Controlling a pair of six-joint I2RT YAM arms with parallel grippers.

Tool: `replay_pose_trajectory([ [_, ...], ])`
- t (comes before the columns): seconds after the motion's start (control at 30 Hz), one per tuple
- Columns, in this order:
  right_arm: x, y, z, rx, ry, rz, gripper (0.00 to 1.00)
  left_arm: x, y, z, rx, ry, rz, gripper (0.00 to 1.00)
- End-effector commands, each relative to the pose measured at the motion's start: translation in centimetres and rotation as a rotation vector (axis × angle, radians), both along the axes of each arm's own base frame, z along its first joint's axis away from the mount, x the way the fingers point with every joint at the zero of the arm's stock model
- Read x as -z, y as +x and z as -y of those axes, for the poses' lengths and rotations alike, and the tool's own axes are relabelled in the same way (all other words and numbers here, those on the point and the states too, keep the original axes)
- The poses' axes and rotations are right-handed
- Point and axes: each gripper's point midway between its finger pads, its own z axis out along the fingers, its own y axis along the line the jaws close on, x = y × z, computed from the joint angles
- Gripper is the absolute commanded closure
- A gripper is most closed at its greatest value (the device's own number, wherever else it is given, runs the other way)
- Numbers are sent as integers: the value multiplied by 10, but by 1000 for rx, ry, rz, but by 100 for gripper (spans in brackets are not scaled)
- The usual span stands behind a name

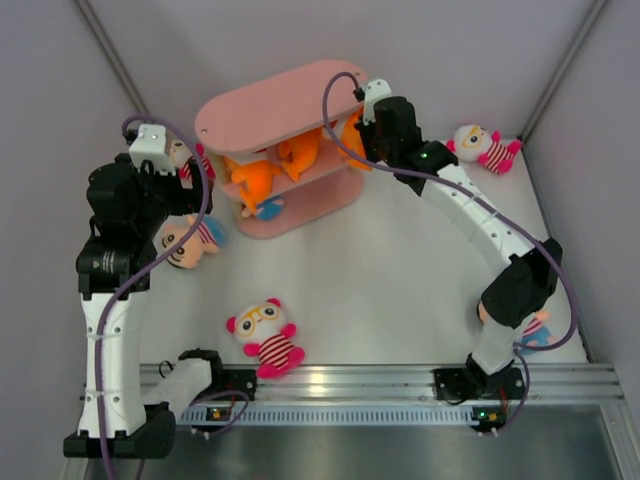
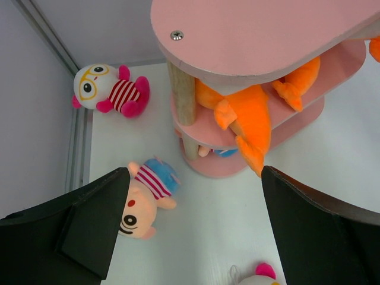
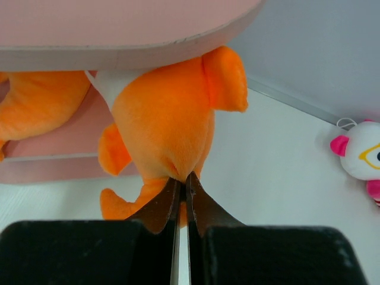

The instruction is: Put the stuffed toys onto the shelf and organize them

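**White worktop (image 1: 400, 270), grey walls, pink three-board shelf (image 1: 285, 105)**

The right tool (image 3: 183, 181) is pressed together on the tail of an orange shark (image 3: 166, 124) under the top board at the shelf's right end. The overhead view hides that pinch. The left tool (image 2: 193, 172) hangs spread and empty above a striped doll (image 2: 145, 199) beside the shelf's foot.

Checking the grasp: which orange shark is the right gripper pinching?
The shark at the shelf's right end, pinched in the right gripper; the other sharks lie free further left.
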Motion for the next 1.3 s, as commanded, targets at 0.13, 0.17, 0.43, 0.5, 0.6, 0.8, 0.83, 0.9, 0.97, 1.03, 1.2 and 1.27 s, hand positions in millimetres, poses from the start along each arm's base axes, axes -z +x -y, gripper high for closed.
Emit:
replay_pose_trajectory([
  [0.13,-35,24,-19,76,156,142,100,-5,1,2,13,3,27,2],
  [0.17,-33,24,-22,83,169,142,100,-4,1,2,15,2,26,2],
  [0.43,-24,36,-19,238,352,184,100,-3,2,2,15,0,22,2],
  [0.5,-21,38,-24,250,360,182,100,-2,2,2,15,2,20,2],
  [0.6,-11,41,-36,236,357,160,100,-2,2,2,15,2,21,2],
  [0.8,17,44,-42,227,326,107,100,1,2,2,13,7,14,2],
  [0.83,20,43,-44,219,324,100,100,1,2,2,13,7,14,2],
  [0.9,22,43,-45,204,322,92,100,1,2,2,15,7,14,2],
  [0.97,19,41,-44,197,328,91,91,1,2,2,15,7,14,2],
  [1.03,17,40,-42,196,332,89,78,2,2,1,10,8,14,2],
  [1.2,-6,26,-31,169,321,122,50,5,1,0,7,10,6,2],
  [1.27,-17,18,-25,149,319,130,41,5,1,0,6,12,8,2],
])
